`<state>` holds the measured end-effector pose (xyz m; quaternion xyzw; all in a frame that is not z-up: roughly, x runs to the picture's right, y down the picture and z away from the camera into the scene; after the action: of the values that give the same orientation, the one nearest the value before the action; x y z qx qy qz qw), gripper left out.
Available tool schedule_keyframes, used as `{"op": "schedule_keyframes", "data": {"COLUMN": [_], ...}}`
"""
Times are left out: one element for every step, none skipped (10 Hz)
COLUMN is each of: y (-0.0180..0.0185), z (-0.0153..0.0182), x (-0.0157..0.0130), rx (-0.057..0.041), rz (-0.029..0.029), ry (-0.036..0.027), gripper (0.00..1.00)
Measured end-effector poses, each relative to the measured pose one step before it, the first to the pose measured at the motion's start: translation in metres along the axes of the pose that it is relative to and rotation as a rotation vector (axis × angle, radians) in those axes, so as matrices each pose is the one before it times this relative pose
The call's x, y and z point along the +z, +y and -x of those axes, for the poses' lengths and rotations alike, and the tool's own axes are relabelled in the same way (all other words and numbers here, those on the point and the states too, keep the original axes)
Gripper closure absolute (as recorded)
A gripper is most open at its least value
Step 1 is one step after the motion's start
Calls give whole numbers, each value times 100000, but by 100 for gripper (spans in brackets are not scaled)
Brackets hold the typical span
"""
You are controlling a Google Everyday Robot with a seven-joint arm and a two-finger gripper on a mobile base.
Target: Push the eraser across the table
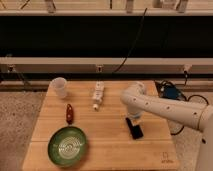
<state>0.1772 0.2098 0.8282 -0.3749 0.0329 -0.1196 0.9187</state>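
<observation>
The eraser (134, 128) is a small flat black block lying on the light wooden table (110, 145), right of centre. My white arm reaches in from the right and bends down over it. My gripper (134, 119) points down at the eraser's far end and seems to touch it there. The arm's wrist hides the gripper's upper part.
A green plate (68, 146) sits at the front left. A small red-dark pepper-like object (69, 113) lies behind it. A clear cup (59, 87) stands at the back left and a white power strip (98, 94) at the back centre. A dark logo mark (166, 155) is at the front right corner.
</observation>
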Motion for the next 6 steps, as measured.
{"op": "schedule_keyframes", "data": {"y": [11,-13,-29,71,29,82], "z": [-24,-22,-57,36,35,-55], "x": [-7,47,270,-77,-108,-109], "rx": [73,165,470,-415,-116,133], "rz": [72,22,198,-162,-37,235], "ry": [-5,-135,-434,136,-71,-27], "gripper": [100,100,100,100,100,100]}}
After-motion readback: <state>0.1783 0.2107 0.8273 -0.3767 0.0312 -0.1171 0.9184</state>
